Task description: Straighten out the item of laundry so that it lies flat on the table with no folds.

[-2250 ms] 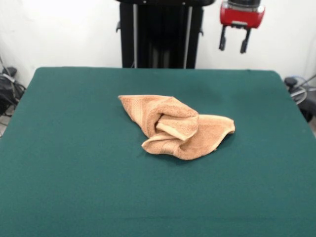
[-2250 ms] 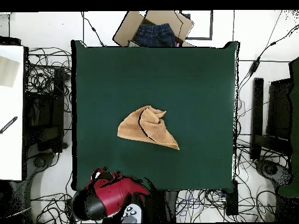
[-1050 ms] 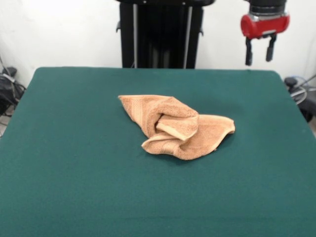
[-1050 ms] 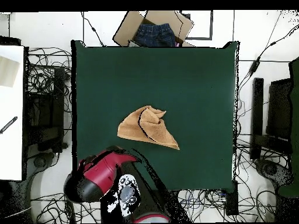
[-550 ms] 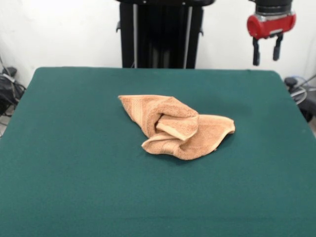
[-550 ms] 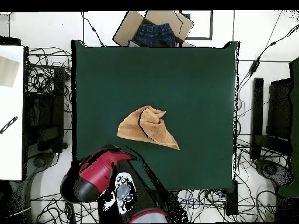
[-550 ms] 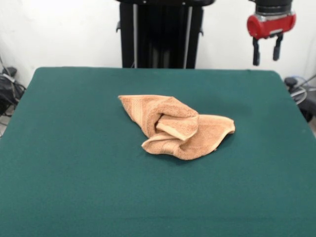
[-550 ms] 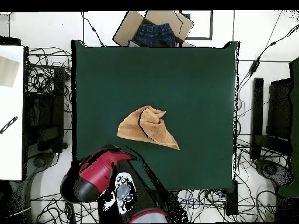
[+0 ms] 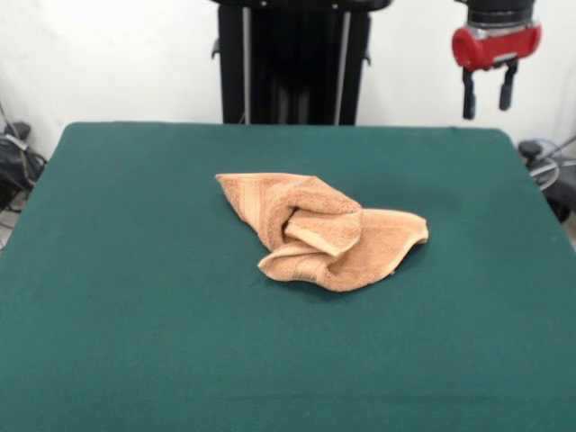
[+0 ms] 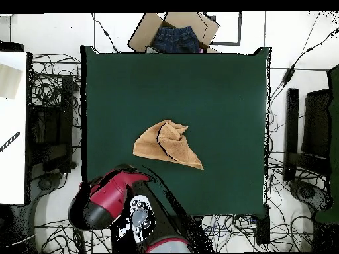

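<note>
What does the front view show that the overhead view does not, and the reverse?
Only the front view shows the gripper's fingers, open and empty, high above the table's far corner, and the black pedestal. Only the overhead view shows a cardboard box holding blue jeans beyond one table edge, and cables on the floor. Both show the crumpled towel near the middle of the green table.

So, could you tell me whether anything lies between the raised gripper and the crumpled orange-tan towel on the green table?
Nothing visible does. The red and black gripper hangs open above the table's far corner, apart from the crumpled orange-tan terry towel mid-table. Only bare dark green felt table top lies between them.
</note>
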Motion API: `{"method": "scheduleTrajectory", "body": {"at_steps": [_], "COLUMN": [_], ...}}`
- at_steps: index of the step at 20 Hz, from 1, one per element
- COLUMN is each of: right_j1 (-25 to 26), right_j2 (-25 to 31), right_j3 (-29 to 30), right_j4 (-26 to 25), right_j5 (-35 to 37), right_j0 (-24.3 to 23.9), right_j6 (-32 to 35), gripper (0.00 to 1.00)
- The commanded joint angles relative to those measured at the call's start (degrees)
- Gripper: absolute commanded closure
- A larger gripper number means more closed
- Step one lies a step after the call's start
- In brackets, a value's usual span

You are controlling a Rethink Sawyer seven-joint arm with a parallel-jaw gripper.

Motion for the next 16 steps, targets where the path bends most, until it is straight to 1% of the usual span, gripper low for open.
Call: {"method": "scheduleTrajectory", "body": {"at_steps": [1,6,11,16], "right_j1": [2.88,3.15,2.39,1.63], "right_j2": [1.49,-0.42,-4.30,-7.15], "right_j3": [-1.73,-1.59,-1.31,-0.19], "right_j4": [-1.53,-1.22,-0.73,0.87], "right_j5": [4.13,3.00,1.80,1.05], "right_j0": [-1.49,-0.66,1.74,2.63], "right_j6": [-2.15,0.27,4.31,7.17], "gripper": [0.00,0.00,0.00,0.00]}}
